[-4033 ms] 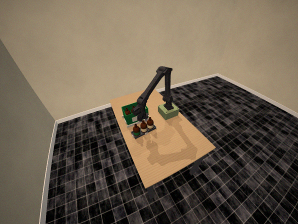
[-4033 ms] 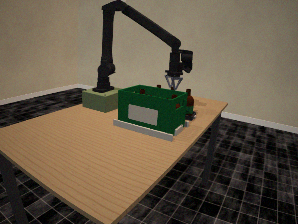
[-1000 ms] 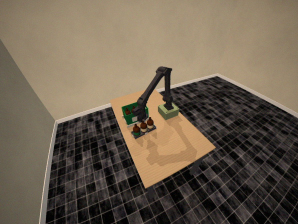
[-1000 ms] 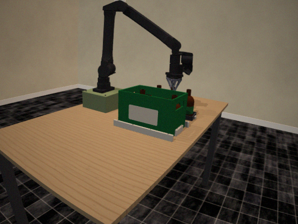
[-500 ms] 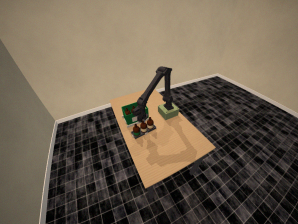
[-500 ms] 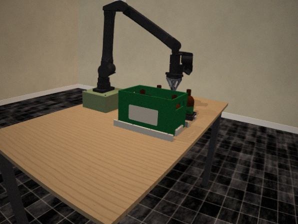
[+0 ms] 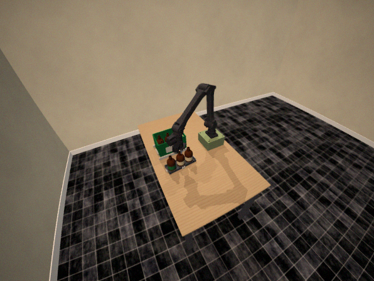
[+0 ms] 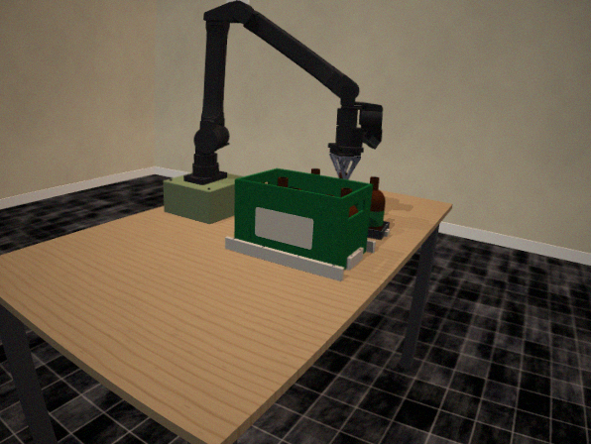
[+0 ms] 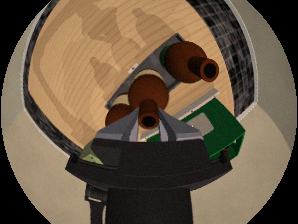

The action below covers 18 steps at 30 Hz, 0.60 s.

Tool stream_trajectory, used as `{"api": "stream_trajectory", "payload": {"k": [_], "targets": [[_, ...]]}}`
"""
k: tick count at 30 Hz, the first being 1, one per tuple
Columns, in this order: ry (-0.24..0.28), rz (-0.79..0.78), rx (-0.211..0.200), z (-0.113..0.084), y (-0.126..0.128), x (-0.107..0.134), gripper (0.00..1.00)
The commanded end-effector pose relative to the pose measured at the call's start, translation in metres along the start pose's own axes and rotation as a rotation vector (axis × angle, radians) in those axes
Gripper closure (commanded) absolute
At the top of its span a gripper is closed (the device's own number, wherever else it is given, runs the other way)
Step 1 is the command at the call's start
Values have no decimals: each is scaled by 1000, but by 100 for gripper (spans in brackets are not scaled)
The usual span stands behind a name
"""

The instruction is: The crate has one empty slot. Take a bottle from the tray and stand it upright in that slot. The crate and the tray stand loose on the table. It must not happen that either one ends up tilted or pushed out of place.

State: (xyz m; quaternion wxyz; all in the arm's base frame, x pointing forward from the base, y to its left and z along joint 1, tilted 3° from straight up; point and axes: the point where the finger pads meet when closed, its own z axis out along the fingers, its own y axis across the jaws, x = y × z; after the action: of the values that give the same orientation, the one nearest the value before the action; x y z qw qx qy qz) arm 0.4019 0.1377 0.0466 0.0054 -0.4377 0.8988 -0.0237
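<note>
Three brown bottles stand in a row in the grey tray (image 7: 181,167) (image 8: 379,231) (image 9: 148,64) beside the green crate (image 7: 162,147) (image 8: 297,218) (image 9: 222,129). My gripper (image 7: 179,152) (image 8: 345,173) (image 9: 148,112) points straight down over the tray and is shut on the neck of the middle bottle (image 7: 180,159) (image 9: 148,90), which stands level with its neighbours. The other two bottles (image 7: 170,163) (image 7: 188,154) (image 9: 189,63) flank it. Brown bottle tops show inside the crate; the empty slot is hidden from view.
The crate rests against a white rail (image 8: 283,258) on the wooden table (image 7: 216,179) (image 8: 149,297). The arm's olive base block (image 7: 211,139) (image 8: 198,198) stands behind the crate. The tray sits close to the table's edge.
</note>
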Motion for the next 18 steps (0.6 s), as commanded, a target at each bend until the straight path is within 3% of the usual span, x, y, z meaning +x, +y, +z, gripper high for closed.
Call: {"api": "stream_trajectory", "payload": {"k": [1,18], "targets": [[14,-7,-11,8,2,6,100],[11,-7,-9,-2,2,8,100]]}}
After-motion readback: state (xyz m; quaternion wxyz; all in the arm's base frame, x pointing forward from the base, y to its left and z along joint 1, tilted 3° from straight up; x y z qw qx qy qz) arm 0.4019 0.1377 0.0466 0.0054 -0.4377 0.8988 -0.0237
